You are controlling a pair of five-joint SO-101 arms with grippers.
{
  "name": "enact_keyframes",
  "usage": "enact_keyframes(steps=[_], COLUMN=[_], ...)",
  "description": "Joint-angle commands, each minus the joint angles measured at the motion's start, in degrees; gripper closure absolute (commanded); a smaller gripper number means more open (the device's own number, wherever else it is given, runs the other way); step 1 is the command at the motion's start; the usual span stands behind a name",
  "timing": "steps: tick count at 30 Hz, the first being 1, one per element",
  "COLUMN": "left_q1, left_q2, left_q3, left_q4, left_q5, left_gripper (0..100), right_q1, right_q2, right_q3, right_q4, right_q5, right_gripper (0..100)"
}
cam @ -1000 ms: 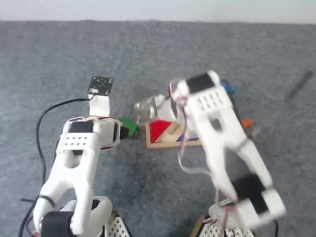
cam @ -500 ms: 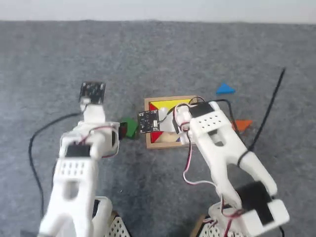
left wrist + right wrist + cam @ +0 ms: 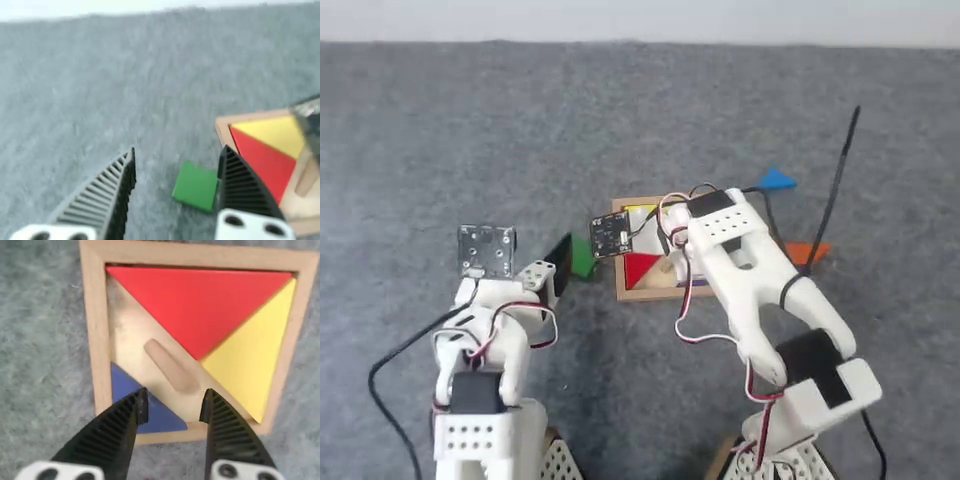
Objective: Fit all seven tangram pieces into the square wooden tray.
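While left fingers (image 3: pixel 112 195) gape beside green square (image 3: pixel 196 186), right fingers (image 3: pixel 115 435) hang parted above tray (image 3: pixel 95 330)

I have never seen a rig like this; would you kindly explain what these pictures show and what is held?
Two robot arms stand side by side on grey carpet. One picture looks down from overhead; the others come from a camera on each wrist. The left gripper, open, is near a green square beside the wooden tray. The right gripper, open, is over that tray, which holds a red triangle, a yellow triangle and a blue triangle. A blue piece and an orange piece lie loose outside. Nothing is held.
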Motion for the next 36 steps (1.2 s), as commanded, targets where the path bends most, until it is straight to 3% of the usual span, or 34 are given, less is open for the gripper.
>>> enact_keyframes(steps=[1,8,17,22,29,36], left_q1=[-0.35,-0.35,-0.35,-0.35,-0.35,-0.35], left_q2=[-3.52,-3.52,-3.52,-3.52,-3.52,-3.52], left_q3=[-0.31,-0.22,-0.22,-0.22,-0.13,-0.13], left_q4=[0.88,0.79,0.88,0.88,0.88,0.88], left_q5=[0.62,0.62,0.62,0.62,0.62,0.62], left_gripper=[74,74,74,74,74,74], right_q1=[-2.33,-2.24,0.48,0.04,-6.37,-9.54], right_q2=[0.4,0.92,0.92,0.92,1.01,7.87], right_q3=[-3.43,-3.52,-3.69,-10.02,-17.85,-18.29], right_q4=[-0.84,-2.07,-3.74,2.42,15.16,16.48], right_q5=[1.14,1.14,0.79,-4.57,-8.88,-13.1], right_gripper=[81.3,99.4,96.1,96.2,96.2,96.2])
